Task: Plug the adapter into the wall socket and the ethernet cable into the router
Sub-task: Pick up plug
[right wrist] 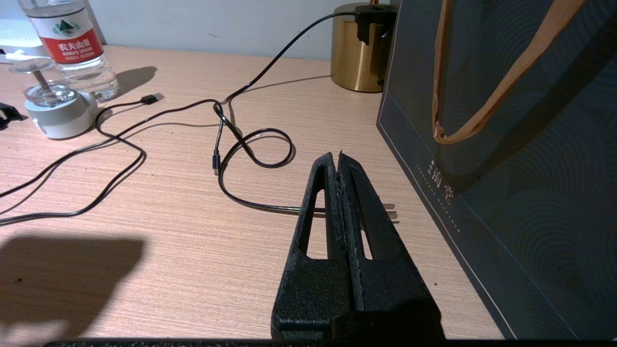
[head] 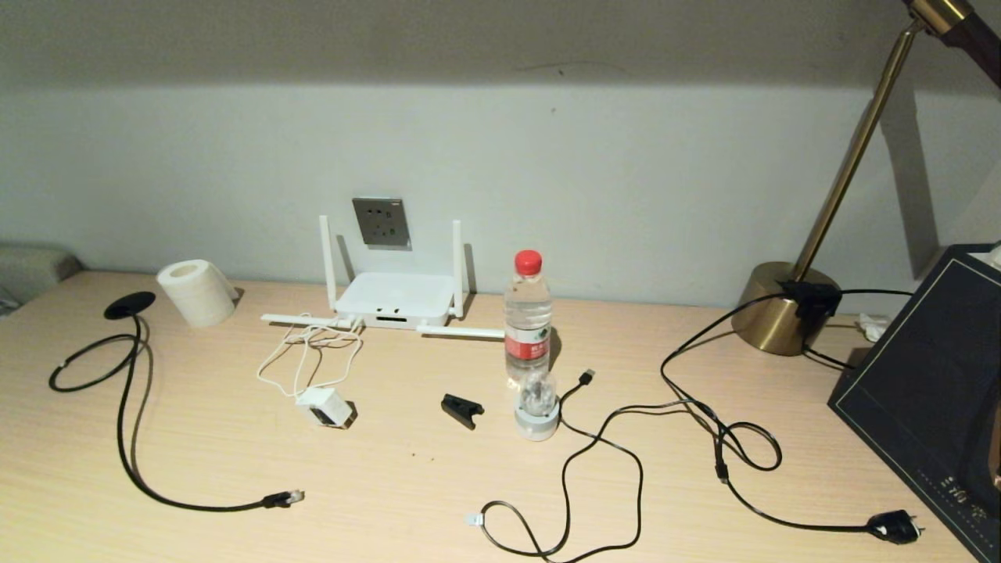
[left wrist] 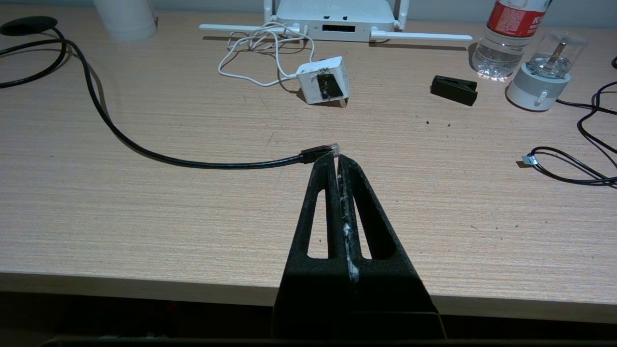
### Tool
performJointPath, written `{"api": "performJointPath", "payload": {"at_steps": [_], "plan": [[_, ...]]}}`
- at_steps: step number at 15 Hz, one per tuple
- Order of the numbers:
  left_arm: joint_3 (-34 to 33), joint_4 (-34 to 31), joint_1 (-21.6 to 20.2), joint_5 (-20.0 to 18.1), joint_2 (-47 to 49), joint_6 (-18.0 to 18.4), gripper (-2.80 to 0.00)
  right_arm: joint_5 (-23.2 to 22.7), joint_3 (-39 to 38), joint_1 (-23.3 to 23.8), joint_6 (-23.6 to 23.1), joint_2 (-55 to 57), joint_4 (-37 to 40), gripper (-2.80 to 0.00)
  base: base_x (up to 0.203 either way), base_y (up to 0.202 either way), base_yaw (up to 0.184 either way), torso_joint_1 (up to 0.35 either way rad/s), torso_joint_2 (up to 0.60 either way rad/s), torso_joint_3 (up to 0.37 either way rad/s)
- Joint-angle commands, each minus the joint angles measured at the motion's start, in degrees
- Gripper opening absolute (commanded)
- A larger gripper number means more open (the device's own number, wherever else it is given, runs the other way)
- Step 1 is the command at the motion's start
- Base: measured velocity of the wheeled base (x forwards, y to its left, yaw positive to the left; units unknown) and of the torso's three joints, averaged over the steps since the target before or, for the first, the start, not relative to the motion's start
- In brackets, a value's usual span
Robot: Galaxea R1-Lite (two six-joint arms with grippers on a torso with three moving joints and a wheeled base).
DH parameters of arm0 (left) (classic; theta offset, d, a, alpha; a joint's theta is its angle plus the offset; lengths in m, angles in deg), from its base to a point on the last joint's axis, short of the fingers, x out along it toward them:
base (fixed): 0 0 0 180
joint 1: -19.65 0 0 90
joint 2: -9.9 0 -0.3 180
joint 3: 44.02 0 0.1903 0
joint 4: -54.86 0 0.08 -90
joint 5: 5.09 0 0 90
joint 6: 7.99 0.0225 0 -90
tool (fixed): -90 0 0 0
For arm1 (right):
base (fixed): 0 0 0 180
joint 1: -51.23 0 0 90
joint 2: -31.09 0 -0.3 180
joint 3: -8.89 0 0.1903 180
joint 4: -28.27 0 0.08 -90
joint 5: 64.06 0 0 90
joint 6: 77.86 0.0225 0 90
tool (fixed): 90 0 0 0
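Observation:
The white router (head: 395,299) sits at the wall below the grey wall socket (head: 382,223), two of its antennas upright and two lying flat. In front of it the white adapter (head: 326,407) lies on the desk, trailing its coiled white cord. The black ethernet cable (head: 285,498) ends in a clear connector near the desk's front left. In the left wrist view my left gripper (left wrist: 336,156) is shut and empty at the front edge, its tips short of that connector (left wrist: 322,150); the adapter (left wrist: 324,80) and router (left wrist: 336,19) lie beyond. My right gripper (right wrist: 336,156) is shut and empty.
A toilet roll (head: 197,292), water bottle (head: 527,317), small domed device (head: 536,407) and black clip (head: 461,410) stand on the desk. A USB cable (head: 586,377) and a black mains plug (head: 895,526) sprawl right. The brass lamp base (head: 782,309) and dark bag (head: 931,391) fill the right side.

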Motion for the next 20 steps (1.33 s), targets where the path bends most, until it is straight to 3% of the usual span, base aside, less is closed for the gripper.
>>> {"api": "performJointPath", "payload": {"at_steps": [1, 3, 6, 11, 13, 17, 18, 20], "plan": [[-0.8, 0.0, 0.0, 0.0, 0.1, 0.1, -2.80, 0.0, -2.0, 0.0, 0.0, 0.1, -0.1, -2.80, 0.000, 0.000, 0.000, 0.000, 0.00, 0.000], [-0.2, 0.6, 0.0, -0.2, 0.1, 1.3, -2.80, 0.0, -2.0, 0.0, -0.1, 0.1, -0.1, -2.80, 0.000, 0.000, 0.000, 0.000, 0.00, 0.000], [10.9, 0.6, 0.1, -2.8, 5.6, 5.0, -2.80, 0.0, -2.0, 0.0, -0.1, 0.1, -0.1, -2.80, 0.000, 0.000, 0.000, 0.000, 0.00, 0.000], [35.8, 0.6, 1.3, -8.5, 40.9, 10.2, -2.80, 0.0, -2.0, 0.0, -0.1, 0.1, -0.2, -2.80, 0.000, 0.000, 0.000, 0.000, 0.00, 0.000], [43.9, 0.5, 1.1, -11.0, 54.9, 14.4, -2.80, 0.0, -2.0, 0.0, -0.1, 0.1, -0.1, -2.80, 0.000, 0.000, 0.000, 0.000, 0.00, 0.000], [57.2, 0.2, -2.4, -19.4, 78.5, 32.6, -2.80, 0.0, -2.0, 0.0, -0.1, 0.1, -0.1, -2.80, 0.000, 0.000, 0.000, 0.000, 0.00, 0.000], [60.2, -0.2, -3.2, -22.4, 83.5, 38.3, -2.80, 0.0, -2.0, 0.0, -0.1, 0.1, -0.1, -2.80, 0.000, 0.000, 0.000, 0.000, 0.00, 0.000], [64.3, -3.5, -4.7, -27.4, 90.1, 53.5, -2.80, 0.0, -2.0, 0.0, -0.1, 0.1, -0.1, -2.80, 0.000, 0.000, 0.000, 0.000, 0.00, 0.000]]}}
